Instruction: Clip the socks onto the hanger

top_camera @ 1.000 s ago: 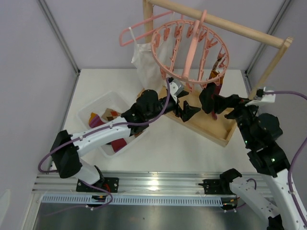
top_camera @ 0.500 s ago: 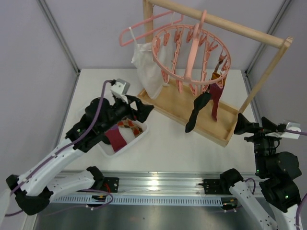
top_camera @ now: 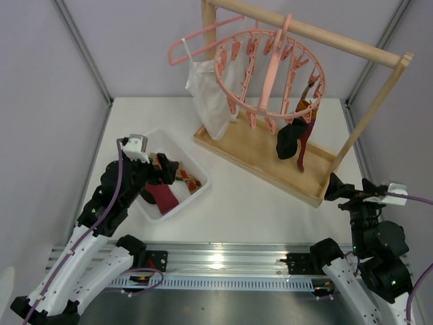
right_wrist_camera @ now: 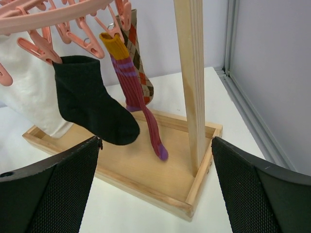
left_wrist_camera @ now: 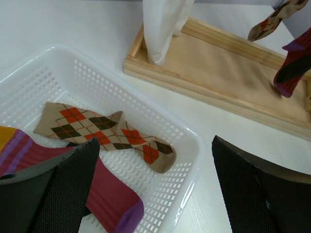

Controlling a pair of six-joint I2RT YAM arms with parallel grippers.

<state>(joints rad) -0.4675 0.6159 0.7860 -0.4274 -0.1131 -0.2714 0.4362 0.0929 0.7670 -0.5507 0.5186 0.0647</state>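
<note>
Your left tool (left_wrist_camera: 158,170) is spread wide and empty above the white perforated plastic basket (left_wrist_camera: 192,138); tan argyle knit sock (left_wrist_camera: 107,133) and maroon ribbed sock (left_wrist_camera: 109,204) lie inside. Your right tool (right_wrist_camera: 155,179) is wide too, empty. A black sock (right_wrist_camera: 92,109), yellow-cuffed ribbed sock (right_wrist_camera: 133,92) and second argyle sock (right_wrist_camera: 141,63) hang clipped on the round pink plastic hanger (right_wrist_camera: 48,17).

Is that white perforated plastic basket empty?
No, a tan argyle sock and a maroon-red sock with a purple toe lie inside the white perforated plastic basket.
</note>
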